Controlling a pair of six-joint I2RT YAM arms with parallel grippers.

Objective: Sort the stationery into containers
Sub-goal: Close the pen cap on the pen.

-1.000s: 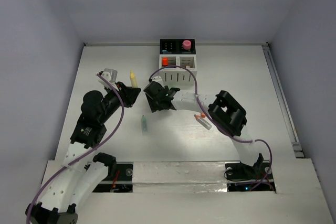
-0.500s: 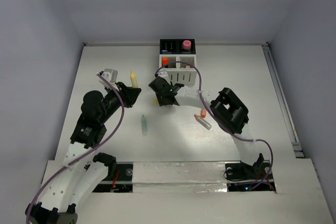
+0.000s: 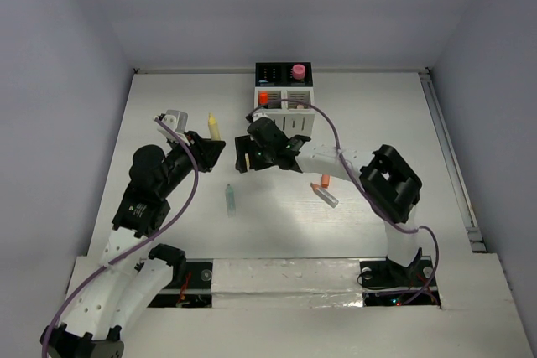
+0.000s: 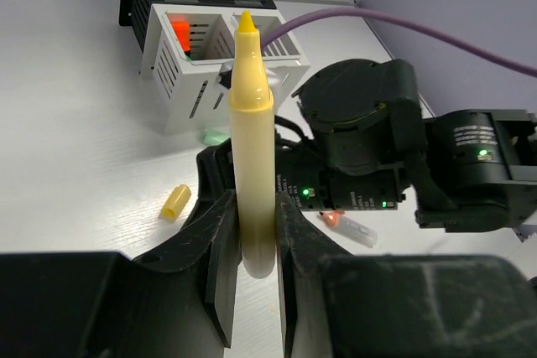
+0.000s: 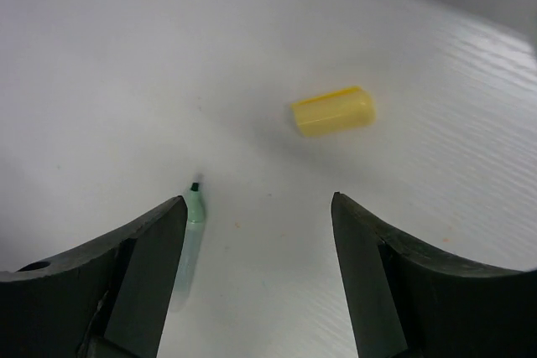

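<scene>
My left gripper (image 4: pixel 254 211) is shut on the lower end of an uncapped yellow highlighter (image 4: pixel 251 115), which stands upright with its tip up; from above the highlighter (image 3: pixel 214 127) shows left of the organizer (image 3: pixel 294 121). My right gripper (image 5: pixel 256 207) hangs open over the table (image 5: pixel 126 64). A loose yellow cap (image 5: pixel 333 111) lies just beyond its fingertips. A green highlighter (image 5: pixel 193 211) lies by its left finger, and from above that green highlighter (image 3: pixel 230 199) sits below the right gripper (image 3: pixel 242 159). An orange-tipped highlighter (image 3: pixel 324 191) lies to the right.
The organizer's black back compartment holds a pink item (image 3: pixel 298 70). An orange item (image 3: pixel 263 98) stands in its left white slatted compartment. The right arm's purple cable (image 3: pixel 331 136) loops in front of the organizer. Both forearms crowd the table's middle.
The right arm's elbow has swung to the right and its gripper has turned to point left over the yellow cap; its jaws widened slightly. The left gripper and yellow highlighter have not moved.
</scene>
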